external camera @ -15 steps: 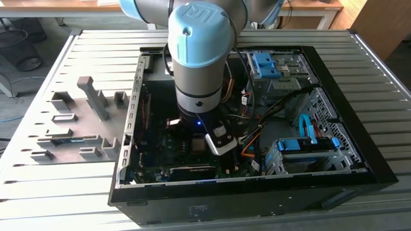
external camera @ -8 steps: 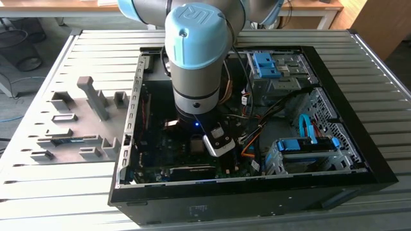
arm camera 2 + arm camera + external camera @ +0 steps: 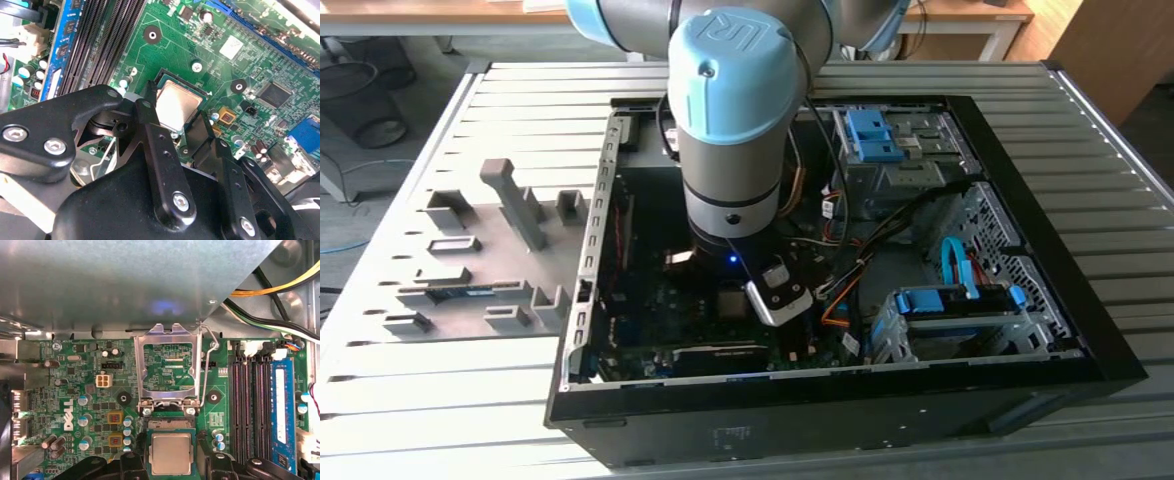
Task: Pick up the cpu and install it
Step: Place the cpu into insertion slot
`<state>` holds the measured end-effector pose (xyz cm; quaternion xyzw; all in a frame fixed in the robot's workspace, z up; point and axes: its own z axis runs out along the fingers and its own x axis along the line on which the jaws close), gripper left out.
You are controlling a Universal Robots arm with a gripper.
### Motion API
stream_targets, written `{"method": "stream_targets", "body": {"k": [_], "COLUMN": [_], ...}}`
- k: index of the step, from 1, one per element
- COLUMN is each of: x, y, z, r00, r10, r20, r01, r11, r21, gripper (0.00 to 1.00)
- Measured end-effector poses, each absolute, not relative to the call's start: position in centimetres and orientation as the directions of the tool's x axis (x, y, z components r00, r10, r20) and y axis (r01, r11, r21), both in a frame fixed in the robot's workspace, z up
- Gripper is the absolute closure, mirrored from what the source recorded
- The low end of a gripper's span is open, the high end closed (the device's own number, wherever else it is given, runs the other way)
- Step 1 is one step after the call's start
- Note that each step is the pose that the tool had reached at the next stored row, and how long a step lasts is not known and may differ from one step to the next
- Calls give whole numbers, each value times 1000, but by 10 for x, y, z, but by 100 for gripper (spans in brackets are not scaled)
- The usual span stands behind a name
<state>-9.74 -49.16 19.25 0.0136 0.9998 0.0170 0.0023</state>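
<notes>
In the exterior view, a grey fixture tray (image 3: 467, 250) is seen at the left on a slotted metal table (image 3: 1107, 250). At the middle, a black computer case (image 3: 854, 425) is laid on its side with its open side up, and a grey-and-blue robot arm (image 3: 734, 130) is seen reaching straight down into it. Blue drive brackets (image 3: 870, 135) are seen toward the right.

In both wrist views, the gripper (image 3: 174, 114) is shown narrowed to the width of the cpu (image 3: 177, 100). Its black fingers (image 3: 150, 130) are set against two opposite edges of the chip. The cpu is held at the socket on the green motherboard (image 3: 75, 390), just beside the hinge of the raised socket frame (image 3: 167, 333). Whether it is fully seated cannot be told. Black memory slots (image 3: 248, 405) are seen near the socket.
</notes>
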Motion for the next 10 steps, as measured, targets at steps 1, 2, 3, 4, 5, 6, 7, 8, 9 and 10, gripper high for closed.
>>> {"method": "stream_targets", "body": {"k": [1, 2, 3, 4, 5, 6, 7, 8, 9, 10], "x": [-97, -97, -97, -97, -97, -97, -97, -97, -97, -97], "y": [-492, -492, -492, -492, -492, -492, -492, -492, -492, -492], "z": [192, 192, 192, 192, 192, 192, 192, 192, 192, 192], "r00": [-1000, -1000, -1000, -1000, -1000, -1000, -1000, -1000, -1000, -1000], "r10": [27, 26, 25, 25, 25, 25, 25, 25, 25, 25], "r20": [-4, -4, -4, -4, -4, -4, -4, -4, -4, -4], "r01": [27, 26, 25, 25, 25, 25, 25, 25, 25, 25], "r11": [999, 999, 999, 999, 999, 999, 999, 999, 999, 999], "r21": [34, 34, 34, 34, 34, 34, 34, 34, 34, 34], "gripper": [53, 53, 53, 53, 53, 53, 53, 53, 53, 53]}}
